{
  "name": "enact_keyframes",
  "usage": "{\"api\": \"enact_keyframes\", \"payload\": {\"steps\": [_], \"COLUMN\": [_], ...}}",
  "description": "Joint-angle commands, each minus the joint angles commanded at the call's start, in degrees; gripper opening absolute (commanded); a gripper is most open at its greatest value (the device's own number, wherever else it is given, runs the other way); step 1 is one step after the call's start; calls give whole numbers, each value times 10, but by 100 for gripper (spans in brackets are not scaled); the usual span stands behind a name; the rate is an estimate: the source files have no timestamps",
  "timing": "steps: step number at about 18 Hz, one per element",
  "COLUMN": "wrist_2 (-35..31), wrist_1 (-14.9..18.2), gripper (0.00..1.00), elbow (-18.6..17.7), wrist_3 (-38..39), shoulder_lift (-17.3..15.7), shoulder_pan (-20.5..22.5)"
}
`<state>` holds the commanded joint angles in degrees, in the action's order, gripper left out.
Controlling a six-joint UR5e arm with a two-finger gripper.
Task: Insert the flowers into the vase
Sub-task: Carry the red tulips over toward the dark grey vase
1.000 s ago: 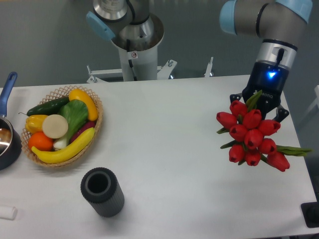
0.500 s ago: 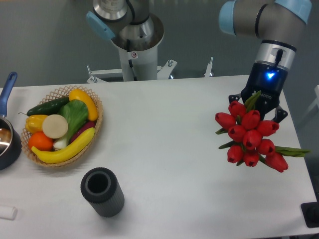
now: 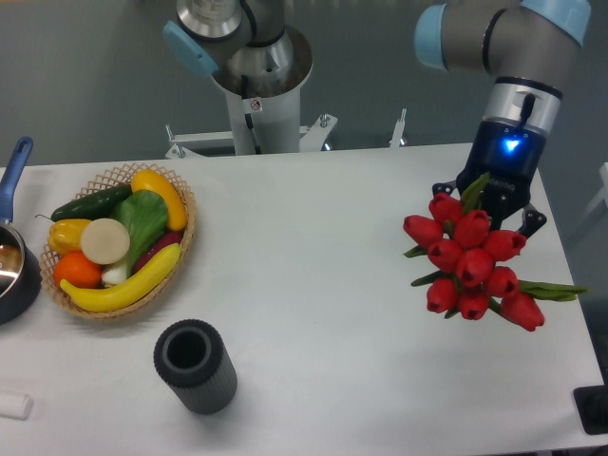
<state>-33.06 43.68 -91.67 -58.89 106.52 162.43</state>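
Note:
The flowers point(image 3: 467, 261), a bunch of red closed tulips with green leaves, hang in the air over the right side of the white table. My gripper point(image 3: 494, 201) is shut on their stems from above; the stems and fingertips are mostly hidden behind the tulip heads. The vase point(image 3: 196, 366), a dark grey ribbed cylinder with a thick round rim, stands upright and empty near the table's front left, far to the left of the flowers.
A wicker basket point(image 3: 182, 242) with fruit and vegetables sits at the left. A dark pot with a blue handle point(image 3: 13, 171) is at the left edge. A small white object point(image 3: 14, 406) lies at the front left corner. The robot base point(image 3: 258, 90) stands behind the table.
My gripper and the flowers have moved slightly to the left. The vase has not moved.

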Motion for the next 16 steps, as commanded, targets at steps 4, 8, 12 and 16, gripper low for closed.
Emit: {"api": "enact_keyframes", "payload": {"steps": [4,8,12,16], "wrist_2": [52,126,196,230], "wrist_1": [-2,-2,-2,-2], "gripper": [21,21,21,21], "elbow": [11,21,26,31], "wrist_3": [0,-4,-5,-7], "shoulder_lift": [4,19,30,29], "shoulder_pan": [-34,-66,-90,-121]}}
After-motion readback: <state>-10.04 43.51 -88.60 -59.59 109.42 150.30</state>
